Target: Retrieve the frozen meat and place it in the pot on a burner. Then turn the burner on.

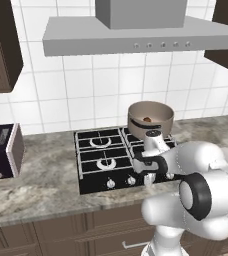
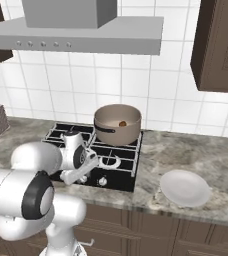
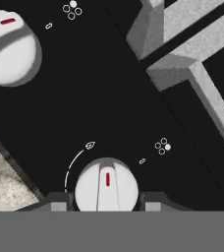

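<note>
a: frozen meat (image 1: 147, 119) lying inside the pot (image 1: 150, 120), small reddish lump against the pale inside, nothing else in there. pot sitting on the rear burner grate of the cooktop (image 1: 93, 155), nearest the arm.

b: so only the burner left to light?

a: looks that way. gripper (image 3: 106, 202) down at the front edge, fingertips (image 3: 60, 203) either side of a white knob (image 3: 107, 186), pinching it or about to; red mark pointing straight up.

b: right knob?

a: hard to say; worth checking the dot diagram beside it. then a firm squeeze, a twist about the knob's own axis, no sideways drag.

b: white plate (image 2: 184, 187)?

a: bare, well apart on the counter.
</note>
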### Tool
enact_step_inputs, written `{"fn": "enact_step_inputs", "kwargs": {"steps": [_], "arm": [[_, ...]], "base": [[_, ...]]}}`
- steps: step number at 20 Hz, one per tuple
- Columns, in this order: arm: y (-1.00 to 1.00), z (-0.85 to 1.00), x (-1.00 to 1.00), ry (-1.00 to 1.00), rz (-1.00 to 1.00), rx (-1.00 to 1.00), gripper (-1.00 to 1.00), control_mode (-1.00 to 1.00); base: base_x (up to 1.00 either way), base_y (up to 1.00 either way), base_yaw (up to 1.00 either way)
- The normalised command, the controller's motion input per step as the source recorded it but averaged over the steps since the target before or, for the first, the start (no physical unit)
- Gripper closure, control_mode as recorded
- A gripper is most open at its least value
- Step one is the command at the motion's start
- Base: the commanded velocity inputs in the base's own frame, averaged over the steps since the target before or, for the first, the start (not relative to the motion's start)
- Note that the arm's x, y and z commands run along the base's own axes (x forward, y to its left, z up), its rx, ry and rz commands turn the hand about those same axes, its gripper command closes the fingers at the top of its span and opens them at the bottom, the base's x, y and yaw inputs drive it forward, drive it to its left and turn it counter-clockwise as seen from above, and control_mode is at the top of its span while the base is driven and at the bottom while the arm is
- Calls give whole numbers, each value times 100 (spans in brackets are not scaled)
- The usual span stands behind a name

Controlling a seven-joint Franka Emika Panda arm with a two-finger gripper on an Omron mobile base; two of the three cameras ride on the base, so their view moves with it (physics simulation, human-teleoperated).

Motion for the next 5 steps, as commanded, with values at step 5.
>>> {"fn": "enact_step_inputs", "kwargs": {"steps": [5], "arm": [[25,-25,0,-5,52,-16,100,-100]], "base": [[0,0,0]]}}
